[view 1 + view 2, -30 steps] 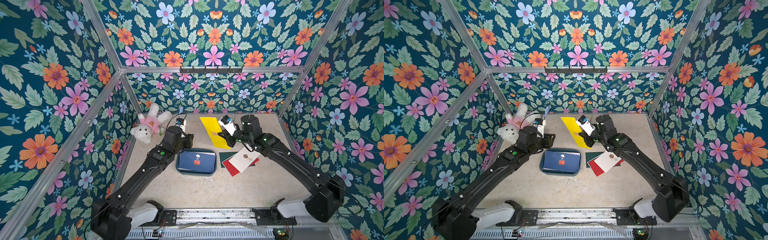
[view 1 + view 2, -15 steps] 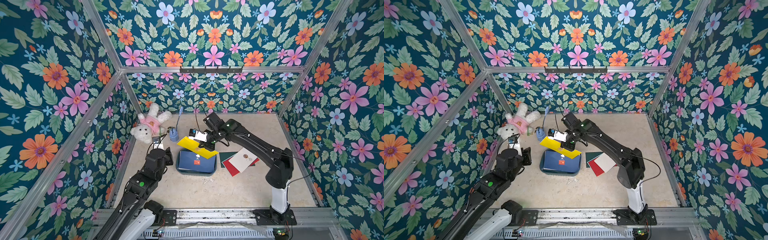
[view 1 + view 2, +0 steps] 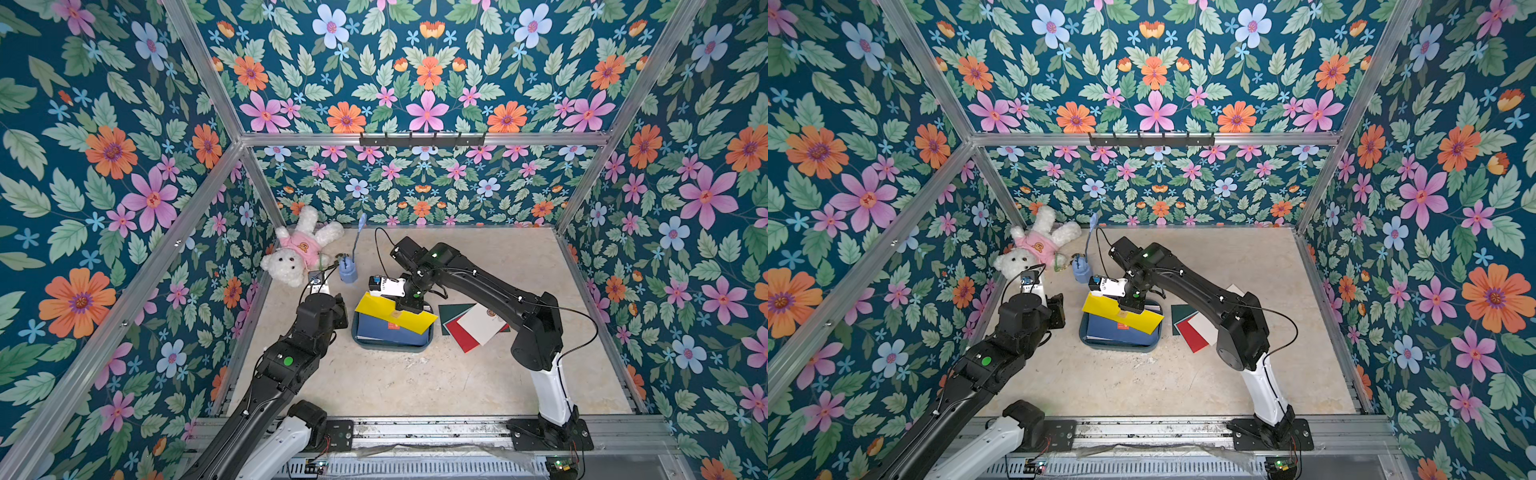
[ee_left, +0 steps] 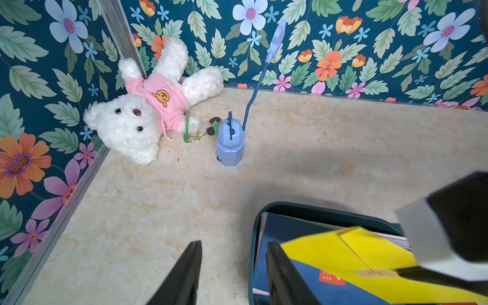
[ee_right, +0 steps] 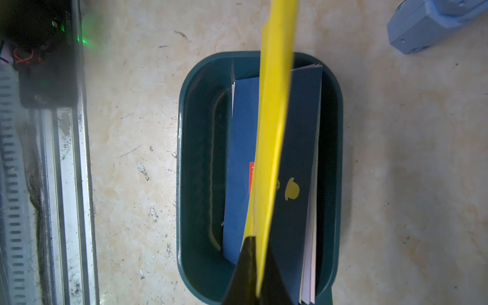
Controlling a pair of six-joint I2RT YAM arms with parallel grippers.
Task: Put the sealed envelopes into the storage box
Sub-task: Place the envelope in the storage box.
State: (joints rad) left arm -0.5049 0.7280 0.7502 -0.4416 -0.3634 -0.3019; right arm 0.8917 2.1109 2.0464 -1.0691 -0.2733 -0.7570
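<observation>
yellow envelope (image 3: 379, 311) over box (image 3: 390, 348)
Your right end effector (image 5: 257, 250) is clamped on the yellow envelope, tilted above the box at desk (image 3: 415, 382) centre; left end effector (image 4: 233, 245) part-open, empty, just left of box.

Both arms matte black, boxy links, rounded joint housings.

Left arm (image 3: 291, 357): round green dot (image 3: 287, 360) on top, left base link (image 3: 282, 440) white, at 7 o'clock in both top views.

Right arm (image 3: 498, 299): small green light (image 3: 435, 254), right base link (image 3: 550, 395) white, at 5 o'clock. Thin black cable (image 3: 596, 330) loops off it. White camera module (image 3: 388, 286) on its wrist.

Black base plate (image 3: 523, 434) with screws.

Left gripper (image 4: 233, 245): plain black tapered fingers (image 4: 184, 272).
</observation>
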